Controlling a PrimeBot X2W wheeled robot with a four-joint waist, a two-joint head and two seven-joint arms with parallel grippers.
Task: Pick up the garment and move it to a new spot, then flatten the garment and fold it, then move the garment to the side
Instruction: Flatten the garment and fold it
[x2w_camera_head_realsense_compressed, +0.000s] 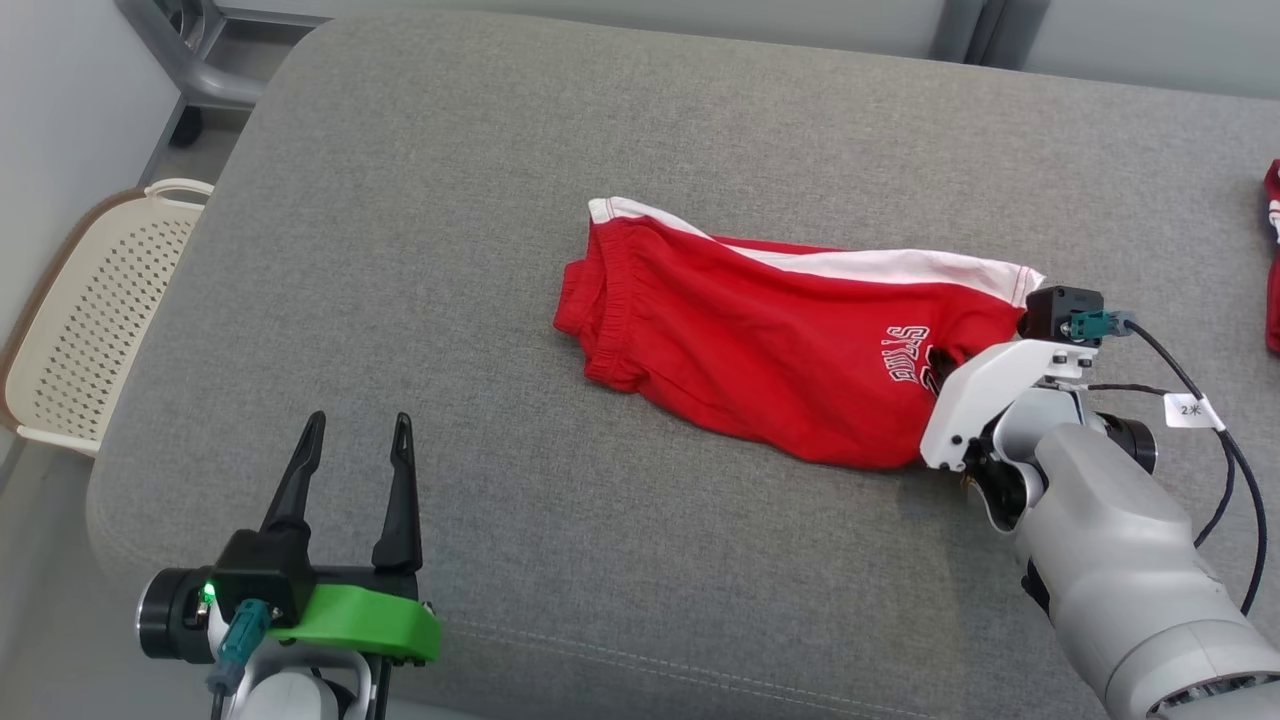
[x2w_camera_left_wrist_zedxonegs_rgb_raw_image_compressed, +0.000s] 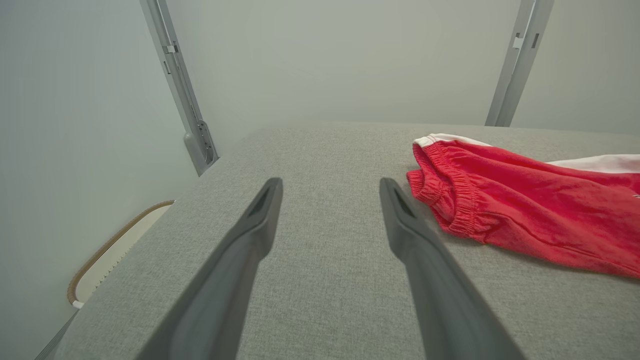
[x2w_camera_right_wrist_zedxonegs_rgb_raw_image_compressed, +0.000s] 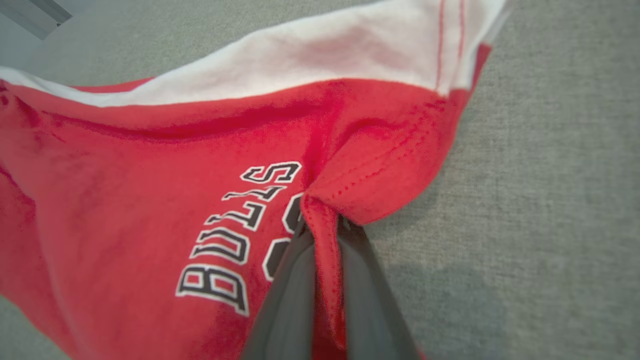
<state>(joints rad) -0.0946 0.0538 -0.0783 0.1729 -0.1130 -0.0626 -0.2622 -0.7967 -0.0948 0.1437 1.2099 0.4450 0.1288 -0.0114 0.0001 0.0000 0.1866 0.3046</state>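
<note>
The garment (x2w_camera_head_realsense_compressed: 780, 340) is a pair of red shorts with a white side panel and black-and-white lettering, lying crumpled in the middle of the grey cushion (x2w_camera_head_realsense_compressed: 500, 200). My right gripper (x2w_camera_right_wrist_zedxonegs_rgb_raw_image_compressed: 322, 215) is shut on a pinched fold of the red hem near the lettering at the garment (x2w_camera_right_wrist_zedxonegs_rgb_raw_image_compressed: 150, 175)'s right end; in the head view its fingers are hidden under the white wrist cover (x2w_camera_head_realsense_compressed: 985, 395). My left gripper (x2w_camera_head_realsense_compressed: 358, 425) stands open over bare cushion at the lower left, well clear of the cloth. In the left wrist view the garment's waistband (x2w_camera_left_wrist_zedxonegs_rgb_raw_image_compressed: 450, 200) lies right of my left gripper (x2w_camera_left_wrist_zedxonegs_rgb_raw_image_compressed: 330, 187).
A cream perforated basket (x2w_camera_head_realsense_compressed: 90, 310) stands on the floor left of the cushion. Another red cloth (x2w_camera_head_realsense_compressed: 1272, 250) shows at the right edge. Grey metal frame legs (x2w_camera_left_wrist_zedxonegs_rgb_raw_image_compressed: 180, 100) rise behind the cushion. A black cable (x2w_camera_head_realsense_compressed: 1200, 400) loops off the right wrist.
</note>
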